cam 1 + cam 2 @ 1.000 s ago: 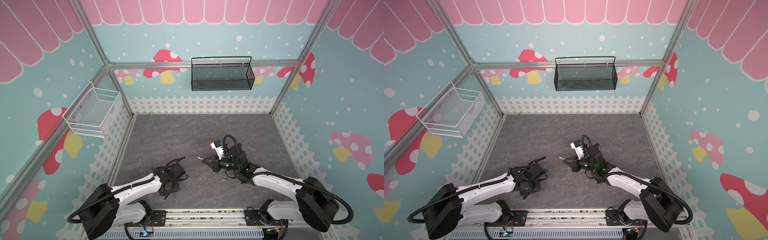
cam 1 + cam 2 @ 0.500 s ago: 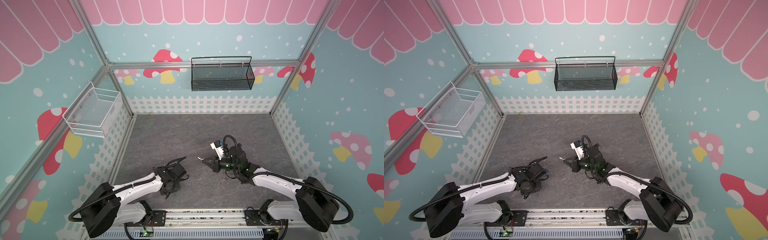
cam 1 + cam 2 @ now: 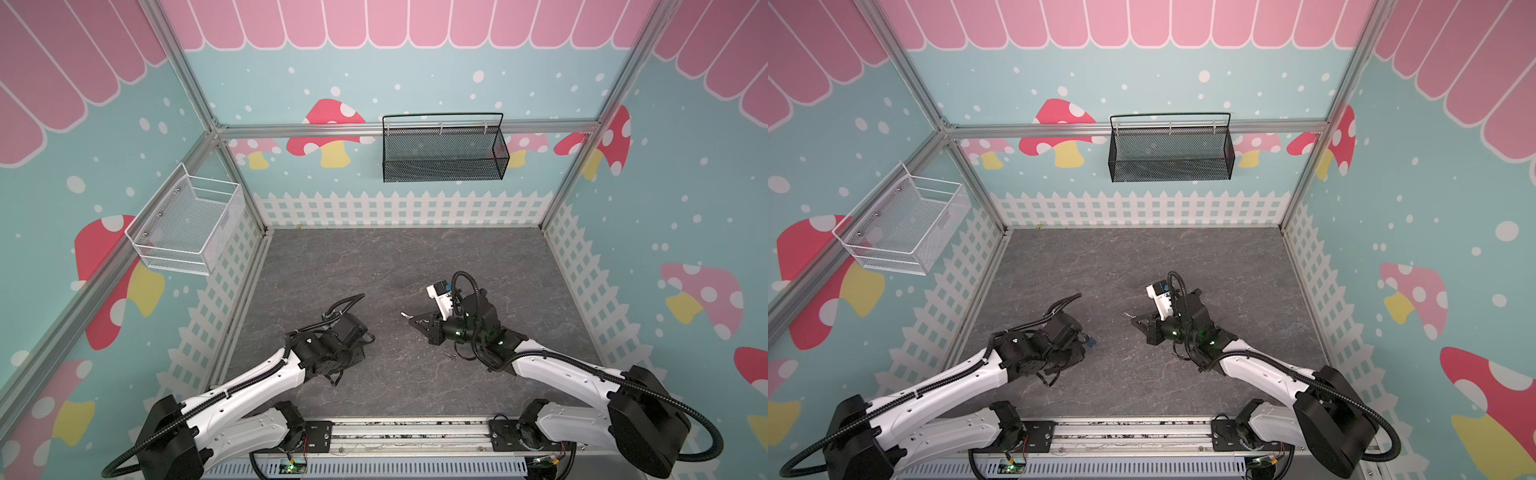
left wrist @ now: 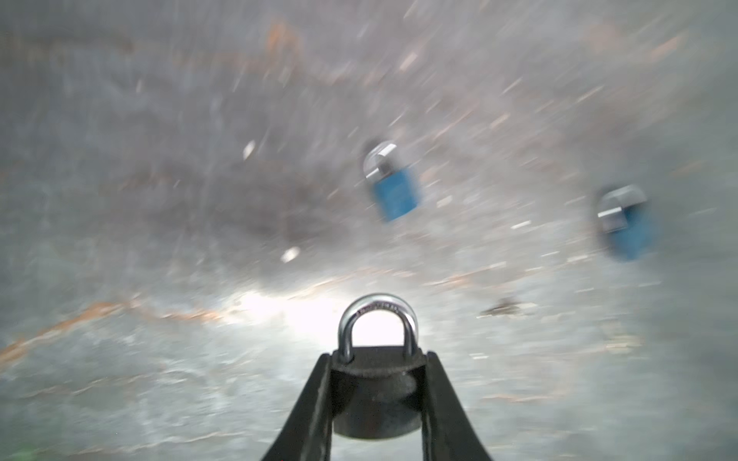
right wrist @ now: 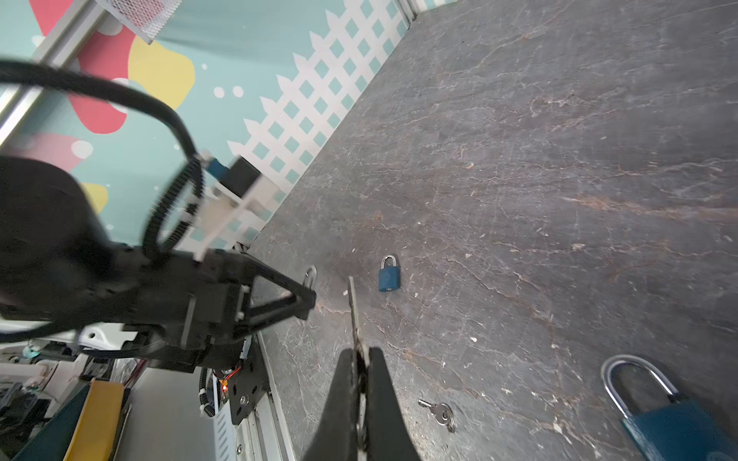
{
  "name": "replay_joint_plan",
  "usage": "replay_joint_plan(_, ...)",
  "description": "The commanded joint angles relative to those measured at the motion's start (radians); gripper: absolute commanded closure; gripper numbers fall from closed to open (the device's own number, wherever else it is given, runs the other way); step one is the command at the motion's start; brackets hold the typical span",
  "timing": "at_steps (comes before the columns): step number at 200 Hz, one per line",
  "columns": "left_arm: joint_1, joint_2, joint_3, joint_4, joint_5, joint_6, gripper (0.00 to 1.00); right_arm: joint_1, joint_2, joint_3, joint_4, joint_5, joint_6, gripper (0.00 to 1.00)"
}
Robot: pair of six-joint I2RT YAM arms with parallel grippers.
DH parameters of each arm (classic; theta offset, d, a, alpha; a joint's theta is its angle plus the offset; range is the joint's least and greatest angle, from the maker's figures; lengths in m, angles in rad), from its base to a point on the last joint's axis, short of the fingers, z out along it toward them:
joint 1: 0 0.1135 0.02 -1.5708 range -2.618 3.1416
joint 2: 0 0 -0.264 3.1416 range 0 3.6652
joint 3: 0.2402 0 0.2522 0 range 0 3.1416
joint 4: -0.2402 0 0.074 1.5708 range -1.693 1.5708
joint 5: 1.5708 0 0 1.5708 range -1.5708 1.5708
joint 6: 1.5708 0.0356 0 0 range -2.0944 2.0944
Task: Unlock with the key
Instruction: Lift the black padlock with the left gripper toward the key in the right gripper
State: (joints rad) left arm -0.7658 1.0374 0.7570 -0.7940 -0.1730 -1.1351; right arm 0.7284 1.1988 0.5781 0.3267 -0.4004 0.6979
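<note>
In the left wrist view my left gripper point(image 4: 377, 359) is shut on a dark padlock point(image 4: 375, 395), whose silver shackle point(image 4: 377, 319) sticks out past the fingers. My right gripper point(image 5: 361, 353) is shut on a key point(image 5: 353, 307), and the blade projects forward from between the fingers. In the right wrist view the left gripper point(image 5: 307, 297) hangs well above the floor, close to the key's tip, with the shackle point(image 5: 310, 275) showing behind it. In a top view the right gripper point(image 3: 409, 319) points left toward the left arm point(image 3: 324, 353).
A small blue padlock point(image 5: 389, 275) lies on the grey floor just beyond the key tip. A larger blue padlock point(image 5: 671, 419) and a spare key point(image 5: 439, 413) lie near the right gripper. A black basket point(image 3: 442, 149) and a white basket point(image 3: 187, 224) hang on the walls.
The left wrist has risen quickly and turned and its view is blurred by motion. The right arm with the key has stayed in place.
</note>
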Motion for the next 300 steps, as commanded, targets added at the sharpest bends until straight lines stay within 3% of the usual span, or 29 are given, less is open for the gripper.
replay_joint_plan(1, 0.013, -0.026, 0.107, 0.039, -0.096, -0.077, 1.0, 0.054, -0.029, 0.005, -0.048, 0.126, 0.022, 1.0)
replay_joint_plan(34, 0.014, -0.009, 0.205, 0.139, -0.137, -0.138, 1.0, 0.116, -0.057, -0.025, 0.032, 0.244, 0.082, 1.0)
replay_joint_plan(68, 0.014, 0.034, 0.247, 0.219, -0.122, -0.185, 1.0, 0.179, -0.06, -0.024, 0.129, 0.368, 0.064, 1.0)
replay_joint_plan(110, 0.013, 0.042, 0.246, 0.307, -0.117, -0.209, 1.0, 0.218, -0.007, 0.012, 0.199, 0.427, 0.072, 1.0)
replay_joint_plan(300, 0.013, 0.048, 0.229, 0.359, -0.112, -0.218, 1.0, 0.263, 0.123, 0.146, 0.244, 0.422, 0.056, 1.0)
